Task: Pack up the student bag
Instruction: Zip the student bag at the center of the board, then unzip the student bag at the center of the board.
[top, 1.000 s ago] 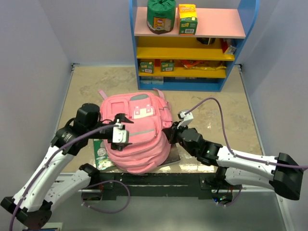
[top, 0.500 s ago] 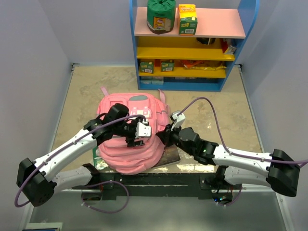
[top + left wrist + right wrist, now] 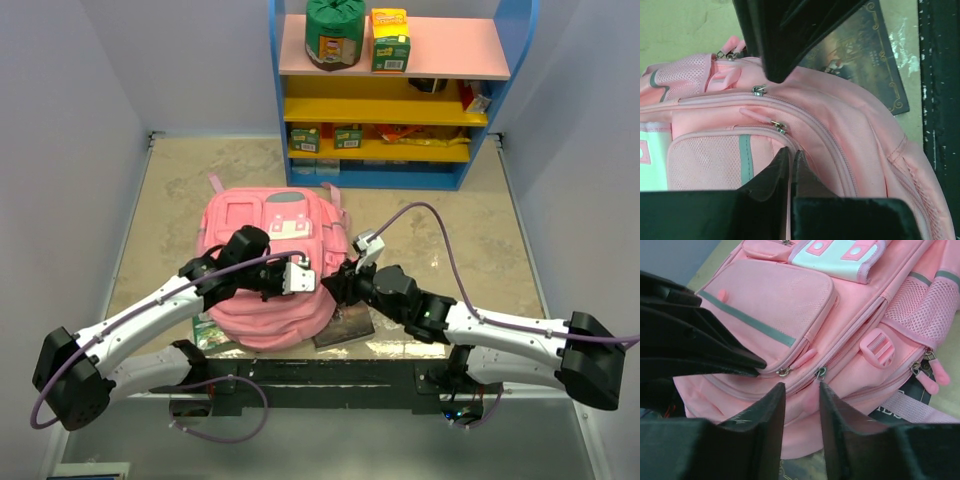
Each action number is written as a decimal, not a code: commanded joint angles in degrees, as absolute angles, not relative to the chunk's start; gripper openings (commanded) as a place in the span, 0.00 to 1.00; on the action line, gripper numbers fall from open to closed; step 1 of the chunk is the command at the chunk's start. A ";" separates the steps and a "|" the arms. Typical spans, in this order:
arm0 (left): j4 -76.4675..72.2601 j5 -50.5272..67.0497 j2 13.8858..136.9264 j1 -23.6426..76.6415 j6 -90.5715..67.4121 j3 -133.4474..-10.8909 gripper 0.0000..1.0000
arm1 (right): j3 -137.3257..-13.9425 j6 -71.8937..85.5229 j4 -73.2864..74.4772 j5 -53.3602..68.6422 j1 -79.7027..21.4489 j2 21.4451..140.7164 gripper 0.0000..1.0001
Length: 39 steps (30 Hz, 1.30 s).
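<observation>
On the beige tabletop (image 3: 180,180) before a shelf (image 3: 450,50), resting the closed left tool (image 3: 791,155) against the pink bag (image 3: 260,315) lying near the arms, hovering the slightly parted, empty right tool (image 3: 801,387) by its seemingly shut zippers (image 3: 802,360), apparently leaving packing barely begun, a book (image 3: 347,325) lying outside.
</observation>
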<state>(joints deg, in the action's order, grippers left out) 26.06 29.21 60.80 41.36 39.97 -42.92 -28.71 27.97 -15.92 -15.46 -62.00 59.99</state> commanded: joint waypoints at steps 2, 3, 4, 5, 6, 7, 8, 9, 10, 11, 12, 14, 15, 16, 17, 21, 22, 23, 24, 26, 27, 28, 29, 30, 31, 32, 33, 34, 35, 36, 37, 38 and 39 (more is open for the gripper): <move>21.27 20.84 58.63 40.61 40.61 -42.36 0.00 | -30.41 26.72 -15.74 -20.02 -62.58 57.75 0.59; 21.44 20.66 58.19 40.52 40.61 -42.71 0.00 | -30.50 26.63 -14.51 -21.34 -62.49 56.87 0.66; 21.79 20.57 57.31 40.52 40.52 -44.02 0.00 | -30.41 26.28 -13.98 -22.58 -62.40 56.52 0.74; 22.23 20.48 56.87 40.52 40.60 -44.99 0.00 | -30.15 26.11 -13.45 -25.55 -62.32 56.17 0.96; 23.11 20.39 56.43 40.60 40.52 -46.04 0.00 | -30.06 25.93 -12.75 -26.79 -61.88 55.73 0.99; 23.64 20.39 55.73 40.43 40.52 -48.49 0.00 | -29.54 25.84 -12.40 -28.02 -61.44 55.29 0.99; 24.25 20.65 55.55 40.43 40.52 -49.73 0.00 | -29.44 25.93 -12.04 -28.65 -60.74 55.11 0.99; 25.82 20.92 55.46 40.43 40.52 -51.05 0.00 | -29.27 25.93 -11.17 -29.09 -58.73 55.11 0.99; 26.54 21.09 55.02 40.34 40.43 -53.15 0.00 | -28.83 25.93 -10.90 -28.66 -57.41 55.46 0.99; 27.15 21.53 54.85 40.34 40.26 -53.96 0.00 | -28.48 25.84 -10.90 -27.96 -55.91 55.72 0.99; 27.94 21.62 54.50 40.25 40.25 -54.57 0.00 | -27.95 25.06 -11.86 -26.99 -53.55 55.81 0.99; 28.30 21.80 53.53 39.90 39.99 -55.20 0.00 | -26.02 24.00 -13.35 -28.03 -52.39 56.60 0.99; 28.65 21.71 53.18 39.55 40.08 -55.11 0.00 | -25.84 23.91 -13.53 -28.47 -51.60 56.95 0.99; 28.83 21.71 52.48 39.46 40.17 -54.76 0.00 | -26.01 23.47 -13.97 -27.43 -51.33 57.30 0.99; 29.09 21.62 52.12 39.38 40.25 -54.58 0.00 | -26.19 23.12 -14.50 -27.16 -51.33 58.44 0.99; 29.35 21.71 50.28 38.50 40.34 -54.84 0.00 | -30.31 22.42 -11.35 -24.09 -51.33 63.27 0.93; 29.53 21.88 50.01 38.41 40.43 -55.71 0.00 | -31.45 22.15 -11.16 -21.91 -51.33 63.80 0.88; 29.97 21.88 49.92 38.32 40.60 -56.16 0.00 | -31.64 21.71 -11.60 -21.28 -51.33 64.59 0.86; 30.32 21.97 49.75 38.15 40.87 -56.68 0.00 | -31.81 21.71 -11.78 -20.83 -51.33 64.77 0.83; 31.89 22.67 49.66 37.97 42.09 -58.53 0.00 | -31.47 21.80 -12.74 -18.47 -51.33 65.04 0.79; 32.25 22.76 49.40 37.97 42.27 -58.97 0.00 | -31.29 21.97 -13.61 -18.54 -51.33 65.65 0.77; 32.52 23.11 49.48 37.88 42.36 -60.02 0.00 | -31.55 22.15 -13.62 -18.81 -51.33 66.26 0.72; 33.04 23.29 49.48 37.79 42.36 -60.55 0.00 | -31.81 22.24 -13.62 -19.07 -51.33 66.79 0.70; 33.39 23.38 49.66 37.79 42.36 -61.51 0.00 | -32.08 22.32 -13.88 -19.07 -51.33 68.01 0.65; 33.83 23.73 49.92 37.79 42.71 -61.96 0.00 | -32.17 22.24 -14.23 -18.99 -51.42 68.55 0.63; 34.62 23.82 50.01 37.79 42.89 -62.40 0.00 | -32.17 22.24 -15.20 -18.20 -51.33 68.90 0.61; 34.80 23.82 50.18 37.79 43.06 -62.92 0.00 | -32.08 21.98 -15.64 -18.19 -51.33 69.95 0.60; 35.15 23.73 50.19 37.79 43.33 -63.19 0.00 | -32.08 21.89 -15.99 -18.11 -51.33 70.31 0.60; 35.16 23.64 50.10 37.79 43.33 -63.37 0.00 | -32.08 21.71 -16.43 -17.76 -51.33 70.83 0.59; 35.16 23.56 50.01 37.79 43.50 -63.63 0.00 | -31.91 21.71 -16.78 -17.67 -51.33 71.27 0.57; 35.16 23.55 50.01 37.79 43.51 -63.72 0.00 | -31.73 21.71 -17.40 -17.75 -51.33 71.45 0.57; 35.07 23.55 50.01 37.79 43.51 -63.81 0.00 | -31.47 21.62 -18.36 -17.84 -51.33 71.72 0.56; 35.07 23.64 50.01 37.71 43.51 -63.90 0.00 | -31.29 21.45 -18.80 -18.62 -51.33 71.89 0.56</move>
